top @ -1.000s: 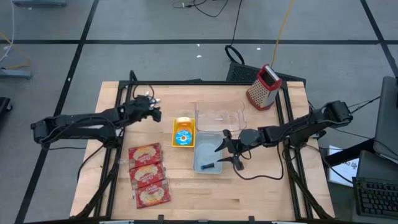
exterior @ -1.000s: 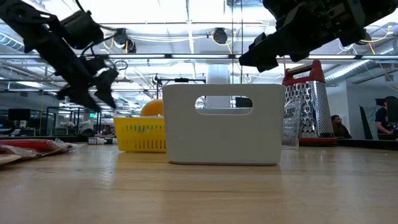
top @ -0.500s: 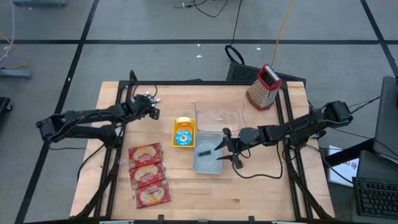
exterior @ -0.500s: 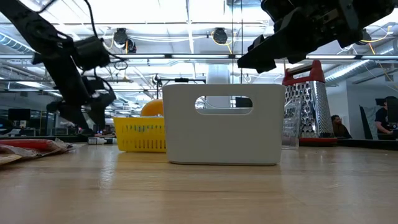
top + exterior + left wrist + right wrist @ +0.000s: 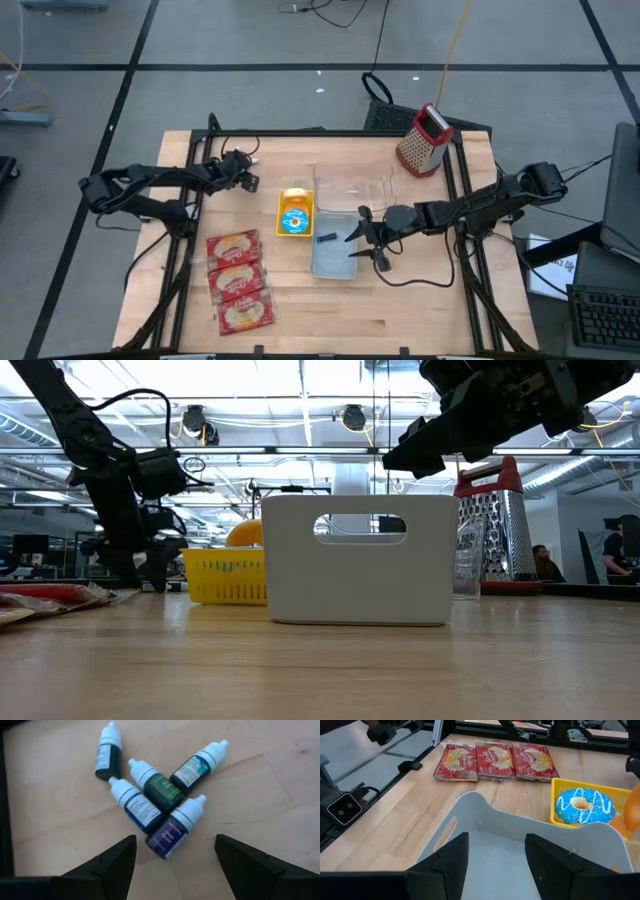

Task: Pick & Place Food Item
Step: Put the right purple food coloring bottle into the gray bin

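Several small dropper bottles [image 5: 150, 795] with white caps lie on their sides in a cluster at the table's far left. My left gripper [image 5: 175, 842] [image 5: 243, 178] hangs open just above them, a finger on either side, touching none. My right gripper [image 5: 362, 240] [image 5: 497, 840] stands open above the white bin [image 5: 335, 262], holding nothing. A small dark thing [image 5: 325, 237] lies on the bin's floor. A yellow basket [image 5: 285, 195] left of the bin holds a blue-iced donut [image 5: 582, 806]. Three red snack packets [image 5: 238, 280] lie flat near the front left.
A clear container [image 5: 352, 188] stands against the bin's far side. A red-topped grater [image 5: 425, 138] stands at the far right corner. Black frame rails run along the table's left and right sides. Bare wood lies along the near edge.
My left gripper has sunk toward the table over the bottles and tipped more steeply down, staying open. The small dark thing in the bin has slid toward the bin's far end.
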{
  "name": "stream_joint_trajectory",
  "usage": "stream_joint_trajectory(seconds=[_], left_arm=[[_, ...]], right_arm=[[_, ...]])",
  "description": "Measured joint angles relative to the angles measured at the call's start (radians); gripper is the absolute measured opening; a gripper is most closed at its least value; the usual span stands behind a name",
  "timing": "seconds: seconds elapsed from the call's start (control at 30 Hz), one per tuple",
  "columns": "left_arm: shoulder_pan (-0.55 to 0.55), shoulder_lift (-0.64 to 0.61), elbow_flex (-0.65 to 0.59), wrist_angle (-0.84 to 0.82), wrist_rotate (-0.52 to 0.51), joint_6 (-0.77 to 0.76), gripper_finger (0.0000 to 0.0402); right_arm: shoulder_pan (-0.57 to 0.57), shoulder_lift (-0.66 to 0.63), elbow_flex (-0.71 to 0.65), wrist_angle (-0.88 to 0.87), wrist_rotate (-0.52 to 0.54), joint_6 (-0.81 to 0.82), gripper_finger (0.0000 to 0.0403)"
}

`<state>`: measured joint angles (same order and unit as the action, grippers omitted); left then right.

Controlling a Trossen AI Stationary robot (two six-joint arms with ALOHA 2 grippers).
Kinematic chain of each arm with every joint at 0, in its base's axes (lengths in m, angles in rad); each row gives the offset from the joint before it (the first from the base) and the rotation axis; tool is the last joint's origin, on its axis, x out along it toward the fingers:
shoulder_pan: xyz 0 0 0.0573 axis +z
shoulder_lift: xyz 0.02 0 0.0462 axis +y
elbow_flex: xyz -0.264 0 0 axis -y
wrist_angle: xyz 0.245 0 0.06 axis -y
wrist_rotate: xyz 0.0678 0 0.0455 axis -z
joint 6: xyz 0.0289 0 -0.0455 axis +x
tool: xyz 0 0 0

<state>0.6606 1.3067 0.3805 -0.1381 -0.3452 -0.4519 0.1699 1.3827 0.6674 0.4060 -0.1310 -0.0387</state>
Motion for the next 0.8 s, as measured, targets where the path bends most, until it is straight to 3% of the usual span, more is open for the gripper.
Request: stream_joint_trajectory(seconds=[0.27,0.43,0.8], left_arm=[[-0.008,0.001,-0.002,0.028,0.024,0.171,0.0273],[-0.001,0.001,-0.002,0.028,0.102,0.233,0.0273],[0.001,0.001,-0.001,0.006,0.259,0.204,0.0273]], right_arm=[[0.0,0.0,0.0,0.0,0.0,0.0,0.0179],[0.0,0.0,0.0,0.0,0.0,0.0,0.0176],[0.0,0.0,0.0,0.0,0.0,0.001,0.0171]])
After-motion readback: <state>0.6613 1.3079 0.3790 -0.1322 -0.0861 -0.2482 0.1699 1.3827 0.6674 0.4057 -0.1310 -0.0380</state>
